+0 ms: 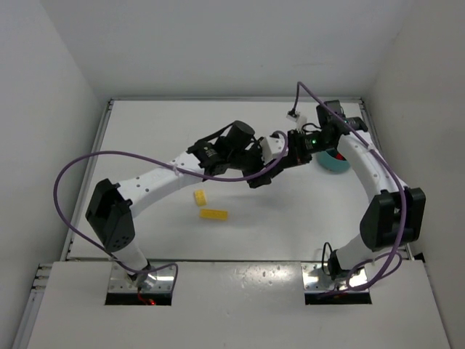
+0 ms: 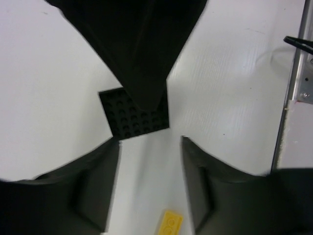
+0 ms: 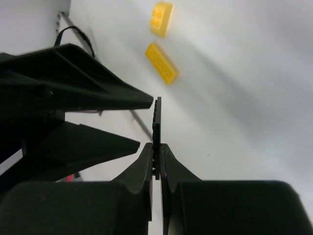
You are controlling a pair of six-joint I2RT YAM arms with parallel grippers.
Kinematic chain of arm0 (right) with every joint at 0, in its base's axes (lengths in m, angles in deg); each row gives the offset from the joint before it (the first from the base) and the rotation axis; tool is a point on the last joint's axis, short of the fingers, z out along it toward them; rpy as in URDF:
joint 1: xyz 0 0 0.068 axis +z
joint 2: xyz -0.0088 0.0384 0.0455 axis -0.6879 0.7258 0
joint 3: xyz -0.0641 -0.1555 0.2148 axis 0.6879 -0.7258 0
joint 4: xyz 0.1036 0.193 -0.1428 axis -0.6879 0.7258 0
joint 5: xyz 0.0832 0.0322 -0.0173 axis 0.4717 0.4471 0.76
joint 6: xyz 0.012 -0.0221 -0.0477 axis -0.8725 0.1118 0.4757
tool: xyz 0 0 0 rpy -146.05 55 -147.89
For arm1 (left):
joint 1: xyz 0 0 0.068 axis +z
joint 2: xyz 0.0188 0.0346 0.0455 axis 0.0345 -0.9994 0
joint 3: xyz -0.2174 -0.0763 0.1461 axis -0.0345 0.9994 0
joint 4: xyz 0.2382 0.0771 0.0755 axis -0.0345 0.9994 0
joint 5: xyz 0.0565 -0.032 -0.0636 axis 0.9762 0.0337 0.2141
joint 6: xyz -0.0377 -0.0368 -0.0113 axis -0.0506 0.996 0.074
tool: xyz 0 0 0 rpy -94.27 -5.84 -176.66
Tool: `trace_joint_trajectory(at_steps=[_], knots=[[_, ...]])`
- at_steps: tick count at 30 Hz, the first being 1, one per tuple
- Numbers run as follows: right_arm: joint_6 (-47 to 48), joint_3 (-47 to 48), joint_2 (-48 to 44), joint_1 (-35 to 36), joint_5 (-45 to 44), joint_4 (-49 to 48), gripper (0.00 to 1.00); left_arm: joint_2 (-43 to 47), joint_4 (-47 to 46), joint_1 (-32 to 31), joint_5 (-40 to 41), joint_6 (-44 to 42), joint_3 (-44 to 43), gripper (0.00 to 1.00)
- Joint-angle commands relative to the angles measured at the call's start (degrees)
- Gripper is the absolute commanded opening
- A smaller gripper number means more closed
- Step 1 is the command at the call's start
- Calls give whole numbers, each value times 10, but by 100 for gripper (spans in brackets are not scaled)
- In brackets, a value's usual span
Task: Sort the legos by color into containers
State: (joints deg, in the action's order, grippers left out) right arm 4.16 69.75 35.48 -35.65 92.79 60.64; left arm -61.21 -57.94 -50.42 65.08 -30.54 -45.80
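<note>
My right gripper [image 3: 156,152] is shut on a thin black lego plate [image 3: 157,122], seen edge-on and held above the table. In the left wrist view the plate [image 2: 132,117] shows its studded face just beyond my open, empty left gripper [image 2: 150,142]. Its corner is close to one left fingertip [image 2: 115,143]. In the top view both grippers meet mid-table, the left gripper [image 1: 260,174] beside the right gripper [image 1: 282,156]. Two yellow legos [image 1: 199,196] [image 1: 213,214] lie on the table. They also show in the right wrist view [image 3: 161,18] [image 3: 161,62]. The teal bowl [image 1: 328,167] sits right of the grippers with something red inside.
One yellow lego [image 2: 169,223] lies below my left fingers. A metal rail and table edge [image 2: 293,98] run along the right of the left wrist view. White walls enclose the table [image 1: 145,131] on three sides. A purple cable [image 1: 94,156] loops over the left arm.
</note>
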Motion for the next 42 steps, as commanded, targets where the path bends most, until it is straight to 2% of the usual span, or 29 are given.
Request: trace_joint_trajectory(at_steps=[1, 2, 4, 9, 12, 17, 19, 20, 23, 25, 29, 34, 42], knots=[[22, 50, 1, -3, -61, -23, 2, 16, -3, 1, -26, -4, 0, 68], [22, 67, 1, -9, -77, -23, 2, 23, -3, 1, -18, -4, 0, 74], [34, 93, 7, -9, -139, -17, 1, 36, -8, 6, -12, -4, 11, 77], [52, 112, -1, -19, -310, -72, 0, 61, -19, 29, -12, 2, 32, 79], [93, 164, 35, -43, -368, -70, 0, 77, -24, 52, -39, 2, 39, 80], [163, 309, 124, -115, -375, -15, 0, 88, -24, 98, -89, -4, 62, 84], [199, 399, 180, -135, -363, 11, 0, 93, -19, 103, -108, -4, 69, 86], [235, 436, 204, -154, -351, 57, 0, 93, -19, 112, -113, -10, 69, 86], [311, 618, 301, -184, -337, 145, 0, 93, -11, 126, -134, -16, 74, 87], [339, 655, 331, -198, -350, 160, 0, 93, -6, 133, -142, -22, 79, 87], [402, 637, 344, -227, -356, 166, 0, 93, -1, 152, -157, -27, 84, 87], [434, 632, 364, -276, -302, 185, 0, 74, -1, 164, -177, -33, 84, 87], [498, 626, 401, -292, -277, 214, 0, 61, -1, 164, -196, -33, 79, 87]])
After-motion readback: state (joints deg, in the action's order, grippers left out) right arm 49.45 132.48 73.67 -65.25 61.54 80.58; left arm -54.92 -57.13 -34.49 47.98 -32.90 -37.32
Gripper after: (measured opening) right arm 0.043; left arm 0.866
